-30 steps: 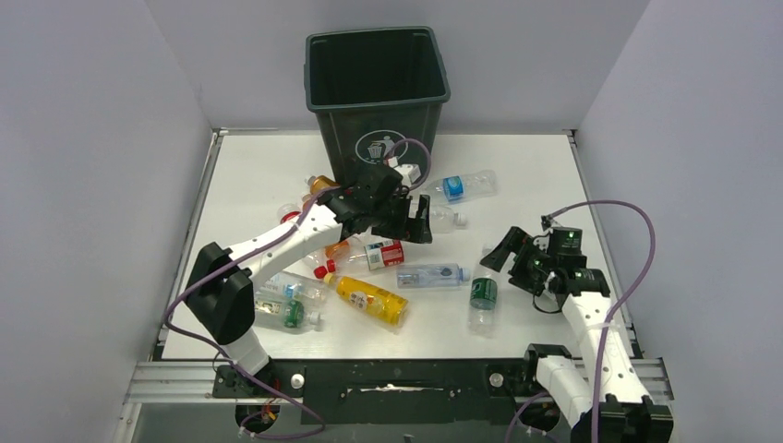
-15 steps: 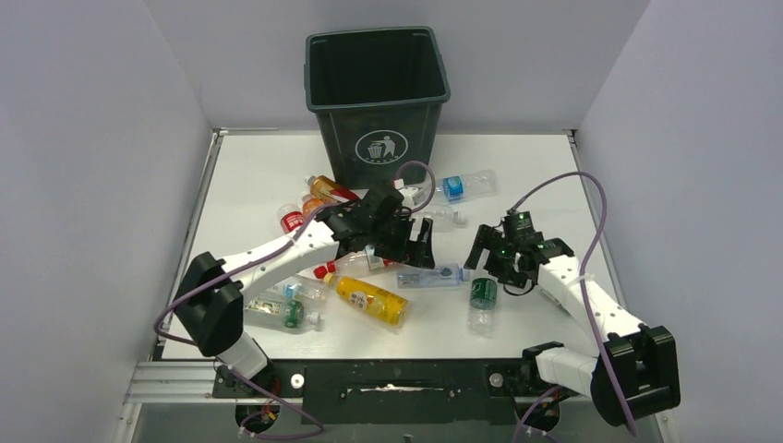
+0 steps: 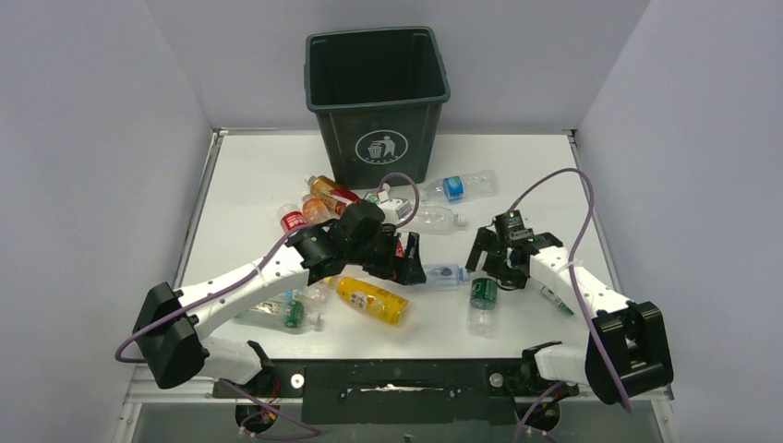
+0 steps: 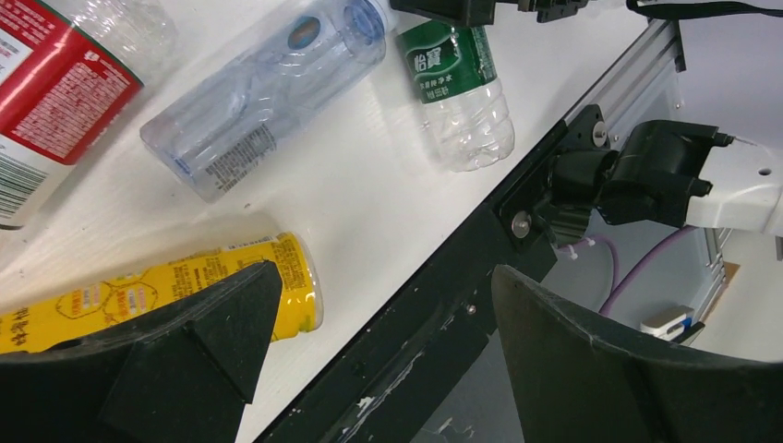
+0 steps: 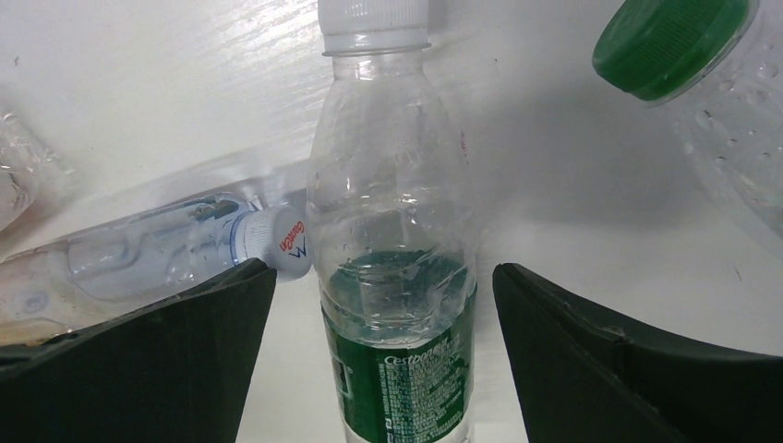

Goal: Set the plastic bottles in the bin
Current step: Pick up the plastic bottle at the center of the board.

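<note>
The left arm (image 3: 249,281) hid part of the bottle pile (image 3: 319,198) on the table (image 3: 258,166), and a red-labelled bottle (image 4: 55,101) was cut off at the wrist view's edge. The left hand (image 3: 411,266) hung fingers apart over a yellow bottle (image 3: 371,300), holding nothing. The right hand (image 3: 487,263), also spread, straddled a green-labelled bottle (image 5: 397,351), fingers clear of its sides. A green-capped one (image 5: 667,41) lay beside, cropped. The bin (image 3: 379,92) stood behind the pile.
</note>
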You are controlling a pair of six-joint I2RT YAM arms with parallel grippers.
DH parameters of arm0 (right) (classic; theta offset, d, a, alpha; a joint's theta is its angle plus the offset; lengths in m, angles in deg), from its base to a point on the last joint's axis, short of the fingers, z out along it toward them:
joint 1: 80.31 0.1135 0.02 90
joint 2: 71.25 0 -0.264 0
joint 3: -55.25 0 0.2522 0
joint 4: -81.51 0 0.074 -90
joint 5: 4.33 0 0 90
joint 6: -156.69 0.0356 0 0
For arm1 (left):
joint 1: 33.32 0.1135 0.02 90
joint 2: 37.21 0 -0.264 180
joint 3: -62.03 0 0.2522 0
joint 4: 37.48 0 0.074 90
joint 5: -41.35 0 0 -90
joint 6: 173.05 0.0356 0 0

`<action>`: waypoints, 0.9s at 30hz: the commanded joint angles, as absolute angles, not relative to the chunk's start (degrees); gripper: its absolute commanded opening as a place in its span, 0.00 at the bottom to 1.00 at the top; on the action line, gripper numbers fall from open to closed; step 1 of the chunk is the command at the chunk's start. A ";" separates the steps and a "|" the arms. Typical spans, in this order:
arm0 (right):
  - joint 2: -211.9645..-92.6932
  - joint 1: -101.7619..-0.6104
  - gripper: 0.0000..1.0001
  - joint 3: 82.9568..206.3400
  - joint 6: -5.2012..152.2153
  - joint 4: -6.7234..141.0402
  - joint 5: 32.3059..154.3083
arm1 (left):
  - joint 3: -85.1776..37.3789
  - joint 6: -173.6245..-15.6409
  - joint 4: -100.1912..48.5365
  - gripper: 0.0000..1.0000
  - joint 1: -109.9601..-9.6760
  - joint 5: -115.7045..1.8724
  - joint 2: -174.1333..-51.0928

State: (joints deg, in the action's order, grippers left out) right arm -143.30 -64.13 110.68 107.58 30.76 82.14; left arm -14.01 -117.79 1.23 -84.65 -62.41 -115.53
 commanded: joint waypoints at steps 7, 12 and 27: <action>-142.01 -63.88 0.81 106.53 109.72 36.05 81.96 | -12.95 -121.14 -4.38 0.85 -87.74 -59.58 -114.53; -140.07 -63.89 0.66 104.85 110.78 36.86 82.26 | -14.41 -121.88 -4.47 0.86 -89.40 -58.85 -116.11; -130.58 -63.96 0.51 109.77 108.08 33.02 80.93 | -18.51 -122.26 -5.86 0.86 -90.10 -61.23 -120.77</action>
